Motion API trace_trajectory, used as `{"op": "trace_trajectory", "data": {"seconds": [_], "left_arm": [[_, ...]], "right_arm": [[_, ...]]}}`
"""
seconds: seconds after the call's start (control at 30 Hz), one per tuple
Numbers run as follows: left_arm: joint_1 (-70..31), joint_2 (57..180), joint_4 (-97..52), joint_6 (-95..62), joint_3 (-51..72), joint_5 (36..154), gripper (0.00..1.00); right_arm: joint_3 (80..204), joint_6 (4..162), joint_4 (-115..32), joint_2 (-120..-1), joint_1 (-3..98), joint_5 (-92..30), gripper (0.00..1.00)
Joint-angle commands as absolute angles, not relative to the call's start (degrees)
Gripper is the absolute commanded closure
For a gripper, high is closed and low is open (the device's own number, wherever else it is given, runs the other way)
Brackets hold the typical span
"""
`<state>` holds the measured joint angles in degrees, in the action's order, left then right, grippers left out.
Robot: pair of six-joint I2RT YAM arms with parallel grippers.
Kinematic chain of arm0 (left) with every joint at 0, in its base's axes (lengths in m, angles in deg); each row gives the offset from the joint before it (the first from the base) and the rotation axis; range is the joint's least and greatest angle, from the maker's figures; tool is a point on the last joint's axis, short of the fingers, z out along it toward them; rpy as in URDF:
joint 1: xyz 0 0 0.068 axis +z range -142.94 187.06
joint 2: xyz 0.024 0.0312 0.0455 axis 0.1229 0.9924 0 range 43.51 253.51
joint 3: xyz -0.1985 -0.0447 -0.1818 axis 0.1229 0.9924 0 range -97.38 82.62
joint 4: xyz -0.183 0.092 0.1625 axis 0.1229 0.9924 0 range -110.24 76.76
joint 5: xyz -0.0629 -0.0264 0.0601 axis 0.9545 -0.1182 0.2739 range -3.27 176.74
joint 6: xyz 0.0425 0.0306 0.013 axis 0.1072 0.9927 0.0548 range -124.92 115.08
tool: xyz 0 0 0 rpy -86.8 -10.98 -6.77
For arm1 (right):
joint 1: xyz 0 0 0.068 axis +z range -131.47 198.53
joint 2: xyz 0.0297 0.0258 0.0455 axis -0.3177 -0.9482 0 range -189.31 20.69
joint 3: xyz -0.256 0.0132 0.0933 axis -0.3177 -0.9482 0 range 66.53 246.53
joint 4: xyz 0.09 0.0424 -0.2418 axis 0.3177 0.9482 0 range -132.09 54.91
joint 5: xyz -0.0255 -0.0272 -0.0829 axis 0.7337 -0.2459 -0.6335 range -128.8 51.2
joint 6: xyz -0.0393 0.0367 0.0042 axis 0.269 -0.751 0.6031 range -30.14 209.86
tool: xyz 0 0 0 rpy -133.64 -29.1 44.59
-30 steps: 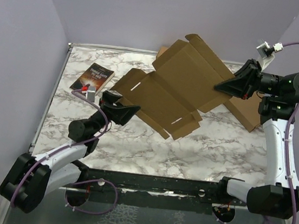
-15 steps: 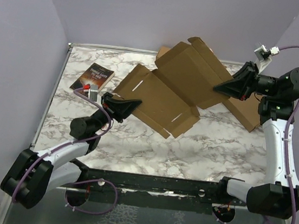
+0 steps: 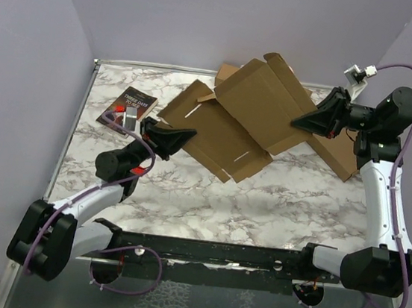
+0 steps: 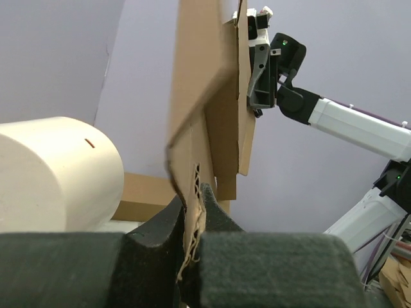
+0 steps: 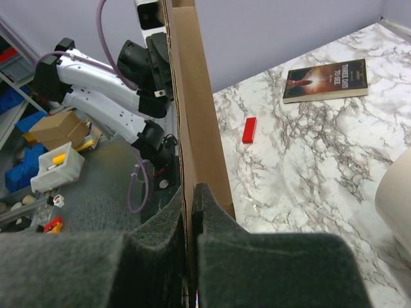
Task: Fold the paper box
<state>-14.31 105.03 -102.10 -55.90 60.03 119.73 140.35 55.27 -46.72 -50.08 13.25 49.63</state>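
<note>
The paper box [image 3: 232, 123] hangs clear of the marble table [image 3: 275, 200], over its far middle, stretched between the two arms. The left gripper [image 4: 192, 224] has its fingers pressed tight on the sheet's near-left edge, and the wrist view shows the corrugated edge slightly crushed between the pads. The right gripper [image 5: 191, 205] is clamped the same way on the far-right edge, with the cardboard rising edge-on out of its fingers.

Gripping opposite ends looks deliberate: one arm can anchor a panel while the other swings its panel about a crease, which a sheet lying flat on the table would resist. The sheet is already bent across its middle. The slotted left panel sits lower and flatter, and the right panel is tilted up towards the right arm. The side flaps and tabs stick out unfolded, so the fold seems only at an early stage.

The book [image 3: 130, 107] lies at the far left, just beside the left arm's wrist and apart from the sheet. A larger cardboard box [image 3: 337, 156] rests at the far right, partly under the raised panel. Both holds are narrow edge pinches, so a hard pull could make the board slip or tear
</note>
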Motion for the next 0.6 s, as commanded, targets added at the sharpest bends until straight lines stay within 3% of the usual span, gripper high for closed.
{"op": "trace_trajectory", "data": {"seconds": [0.0,0.57], "left_arm": [[-14.2,109.1,-110.3,-59.4,56.2,124.4,1.0],[-14.2,111.4,-111.7,-61.2,53.7,127.6,1.0]], "right_arm": [[137.9,56.1,-44.6,-50.2,15.2,52.9,0.99],[138.7,68.9,-31.1,-53.1,16.1,43.8,0.99]]}}
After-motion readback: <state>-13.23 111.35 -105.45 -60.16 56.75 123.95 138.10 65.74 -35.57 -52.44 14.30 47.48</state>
